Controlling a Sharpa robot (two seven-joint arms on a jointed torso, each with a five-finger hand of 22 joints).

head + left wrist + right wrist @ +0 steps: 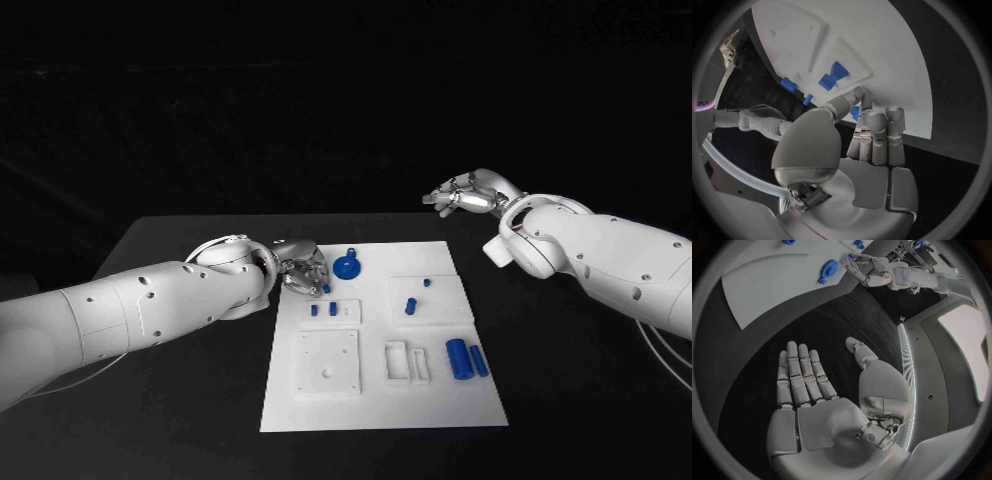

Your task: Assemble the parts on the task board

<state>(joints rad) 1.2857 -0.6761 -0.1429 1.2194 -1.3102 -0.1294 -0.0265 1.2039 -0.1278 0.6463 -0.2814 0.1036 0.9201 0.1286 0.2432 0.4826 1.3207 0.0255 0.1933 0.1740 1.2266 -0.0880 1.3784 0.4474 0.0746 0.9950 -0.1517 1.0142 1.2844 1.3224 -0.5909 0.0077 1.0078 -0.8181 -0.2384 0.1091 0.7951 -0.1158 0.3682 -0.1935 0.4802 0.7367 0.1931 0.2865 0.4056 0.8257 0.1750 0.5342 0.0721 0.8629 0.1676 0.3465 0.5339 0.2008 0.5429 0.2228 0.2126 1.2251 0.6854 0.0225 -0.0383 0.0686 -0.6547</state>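
Nearest, the left hand [299,273] is held at the task board's [433,400] left edge, a small blue part [854,113] just below its fingertips. Well beyond the board, the right hand [817,390] is spread flat, holding nothing.

We are looking at a robotics lab or test bench, not a home or shop. A black table [173,400] stands against a wholly dark backdrop, and on it lies a white task board [378,405] with moulded recesses and small blue parts [462,358] (the sort of fixture made for dexterity trials). Two white robot arms with silver hands reach in over it, and cabling trails beside the left arm in its wrist view.
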